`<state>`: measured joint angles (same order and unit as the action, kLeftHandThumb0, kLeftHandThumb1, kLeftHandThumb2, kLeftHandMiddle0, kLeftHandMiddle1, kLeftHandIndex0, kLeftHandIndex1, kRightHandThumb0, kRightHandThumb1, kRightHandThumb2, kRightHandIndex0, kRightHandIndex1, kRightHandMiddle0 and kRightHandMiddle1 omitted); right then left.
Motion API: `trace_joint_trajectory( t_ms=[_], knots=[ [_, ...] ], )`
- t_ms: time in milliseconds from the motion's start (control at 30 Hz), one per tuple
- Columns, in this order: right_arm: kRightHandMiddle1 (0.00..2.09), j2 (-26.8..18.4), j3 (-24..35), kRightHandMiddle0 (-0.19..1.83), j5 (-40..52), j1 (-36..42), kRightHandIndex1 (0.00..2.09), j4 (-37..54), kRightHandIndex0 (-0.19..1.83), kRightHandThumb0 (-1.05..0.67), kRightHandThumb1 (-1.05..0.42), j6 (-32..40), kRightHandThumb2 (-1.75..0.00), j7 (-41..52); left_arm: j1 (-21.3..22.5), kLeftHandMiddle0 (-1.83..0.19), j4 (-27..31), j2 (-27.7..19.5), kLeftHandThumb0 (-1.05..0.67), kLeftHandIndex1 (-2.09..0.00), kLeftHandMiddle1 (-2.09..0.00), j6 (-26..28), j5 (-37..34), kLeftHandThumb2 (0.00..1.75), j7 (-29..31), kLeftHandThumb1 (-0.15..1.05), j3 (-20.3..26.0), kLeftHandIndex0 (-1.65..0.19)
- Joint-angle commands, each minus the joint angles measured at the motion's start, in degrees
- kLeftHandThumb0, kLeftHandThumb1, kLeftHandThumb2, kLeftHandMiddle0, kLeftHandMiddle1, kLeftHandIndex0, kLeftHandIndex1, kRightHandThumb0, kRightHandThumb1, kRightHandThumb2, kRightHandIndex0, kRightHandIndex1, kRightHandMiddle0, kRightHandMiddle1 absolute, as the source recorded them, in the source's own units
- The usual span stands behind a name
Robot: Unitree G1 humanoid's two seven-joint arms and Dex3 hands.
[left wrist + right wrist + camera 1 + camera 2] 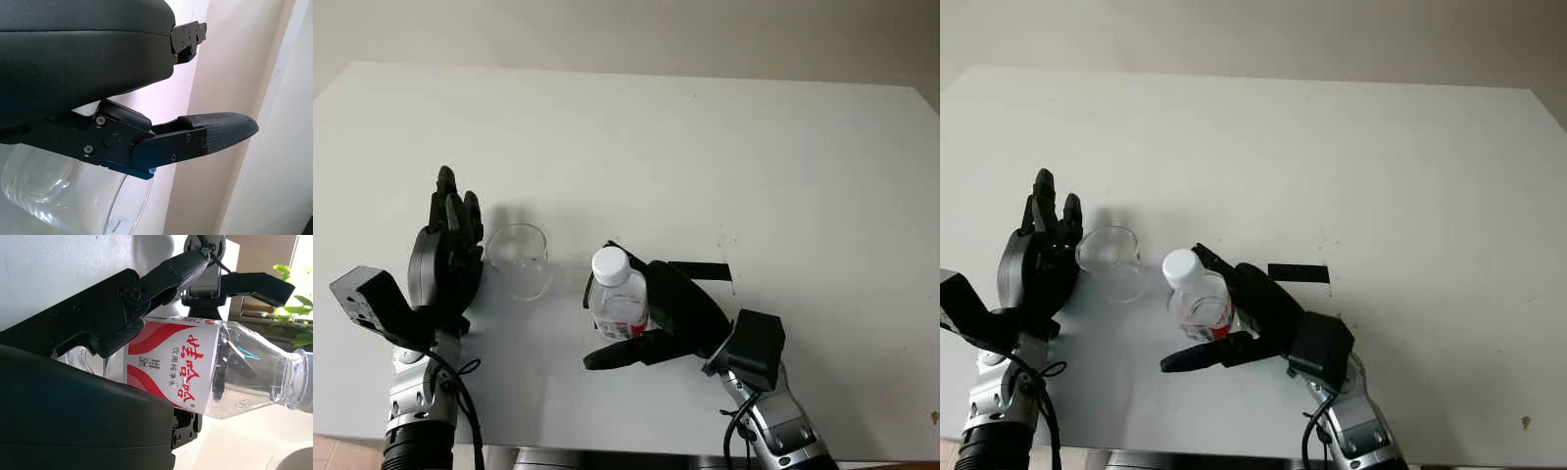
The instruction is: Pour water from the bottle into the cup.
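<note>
Judging the risks first: the bottle (pixel 619 294) carries a white cap (pixel 609 265), so tipping it as it stands would pour nothing; and the right hand (pixel 651 318) grips a smooth, thin plastic wall that could slip or buckle under the fingers (pixel 619 355) during a tilt. The cup (pixel 519 259) is light and clear, and a nudge from the left hand (pixel 450 257) just beside it could slide or topple it.

Tabletop (pixel 783 176): white, matte, flat; a short black strip (pixel 705 270) lies just beyond the right fingers.

Right hand: black, hard shell with textured fingertip pads, fingers curled around the bottle's labelled middle.

Left hand: same build, holding nothing, upright on the far side of the cup from the bottle; whether it touches the glass wall is not clear.

Bottle: clear, cylindrical, smooth shoulder, red-and-white label, upright between the right fingers.

Cup: transparent, round, straight-walled, apparently empty, standing between the two hands.
</note>
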<state>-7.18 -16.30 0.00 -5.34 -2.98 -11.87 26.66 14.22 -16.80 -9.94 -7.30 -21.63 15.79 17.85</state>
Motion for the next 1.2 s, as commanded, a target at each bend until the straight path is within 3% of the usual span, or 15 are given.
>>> trace_joint_trajectory(
  t_ms=[0, 267, 467, 600, 733, 833, 1167],
  knots=[
    [2.09, 0.95, -0.46, 1.83, -1.12, 0.55, 2.09, 1.02, 1.83, -0.52, -1.04, -0.97, -0.09, -1.58, -0.01, 0.19, 0.48, -0.13, -0.85, 0.0, -0.05, -0.33, 0.06, 0.6, 0.2, 1.05, 0.06, 0.19],
    [2.09, 1.46, 2.33, 1.83, -2.92, -5.57, 2.09, -5.19, 1.83, -0.33, -1.05, -4.87, -0.28, -6.63, 0.44, 0.19, -0.24, -0.4, -0.85, 0.0, -0.05, -0.38, 0.15, 0.6, 0.58, 1.05, 0.1, 0.19],
    [2.09, 0.88, 6.56, 1.83, -5.89, -20.65, 2.09, -16.06, 1.83, -0.26, -1.05, -7.41, -0.38, -12.17, 0.91, 0.19, -0.84, -0.21, -0.85, 0.0, -0.05, -0.44, 0.54, 0.61, 0.19, 1.05, -0.07, 0.19],
    [2.09, -0.98, 8.25, 1.83, -10.68, -34.32, 2.09, -28.31, 1.83, -0.19, -1.05, -9.8, -0.36, -18.06, 0.87, 0.19, -0.92, -0.25, -0.85, 0.0, -0.04, -0.44, 0.47, 0.63, 0.45, 1.05, -0.12, 0.19],
    [2.09, -2.79, 7.6, 1.49, -15.68, -44.94, 2.09, -40.96, 1.45, -0.17, -1.05, -11.99, -0.23, -23.59, 0.95, 0.19, -1.12, -0.2, -0.85, 0.0, -0.03, -0.58, 0.57, 0.64, 0.41, 1.05, -0.17, 0.19],
    [2.09, -3.42, 6.1, 1.25, -19.06, -51.84, 2.09, -49.85, 1.27, -0.16, -1.05, -12.98, -0.21, -26.69, 1.04, 0.19, -1.14, -0.04, -0.86, 0.0, -0.04, -0.59, 0.57, 0.64, 0.22, 1.05, -0.18, 0.19],
    [2.09, -3.76, -2.45, 0.94, -31.18, -62.15, 2.09, -64.12, 1.17, -0.16, -1.03, -15.02, -0.2, -37.39, 0.92, 0.19, -1.03, 0.26, -0.85, 0.0, -0.04, -0.26, 0.47, 0.64, -0.34, 1.05, -0.21, 0.19]
  ],
)
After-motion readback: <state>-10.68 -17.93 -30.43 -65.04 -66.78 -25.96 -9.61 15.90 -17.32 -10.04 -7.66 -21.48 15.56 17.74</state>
